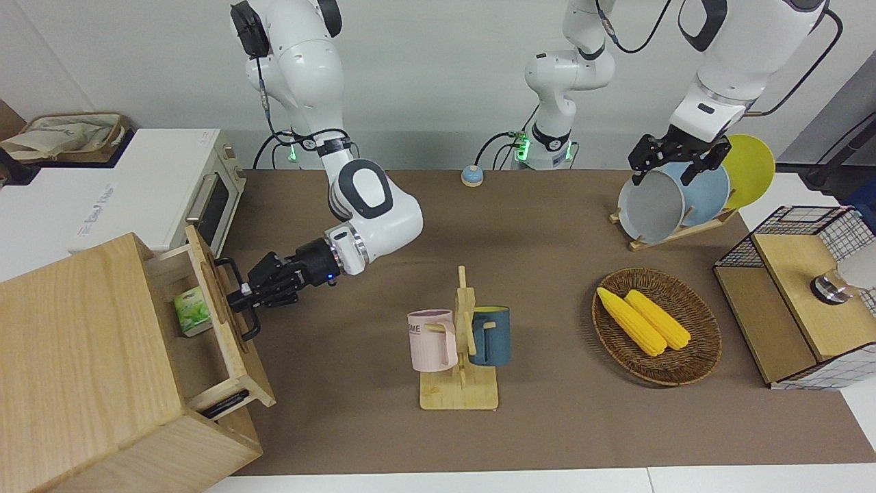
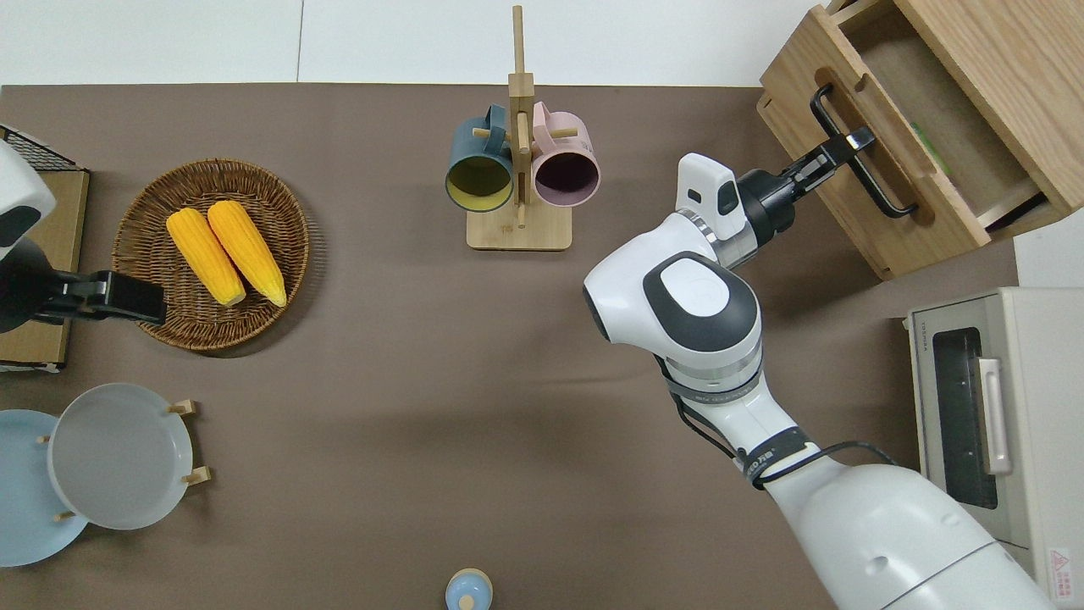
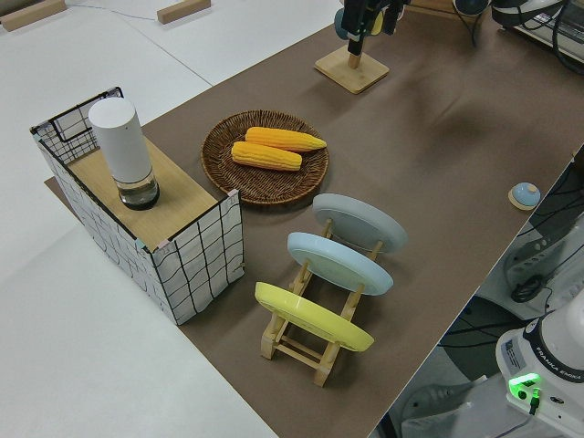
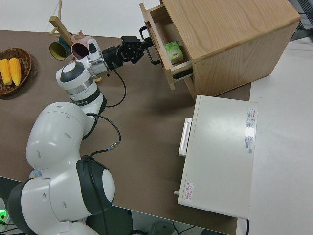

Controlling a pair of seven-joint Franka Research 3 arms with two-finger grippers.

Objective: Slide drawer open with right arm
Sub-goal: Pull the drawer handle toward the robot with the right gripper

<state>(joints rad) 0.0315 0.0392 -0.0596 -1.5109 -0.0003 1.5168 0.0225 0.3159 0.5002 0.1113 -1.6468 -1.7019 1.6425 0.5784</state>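
Observation:
The pale-wood drawer (image 1: 217, 311) stands pulled partly out of the big wooden box (image 1: 82, 356) at the right arm's end of the table. My right gripper (image 1: 237, 300) is shut on the drawer's black bar handle (image 1: 241, 322), near the bar's middle. The overhead view shows the right gripper (image 2: 849, 143) on the handle (image 2: 885, 195) and the open drawer (image 2: 855, 203). A small green box (image 1: 191, 311) lies inside the drawer, also seen in the right side view (image 4: 173, 51). The left arm is parked, its gripper (image 1: 674, 164) open.
A white toaster oven (image 1: 198, 198) stands beside the wooden box, nearer to the robots. A mug rack (image 1: 462, 356) with a pink and a blue mug is mid-table. A corn basket (image 1: 655, 325), a plate rack (image 1: 684, 198) and a wire-mesh box (image 1: 801, 294) are at the left arm's end.

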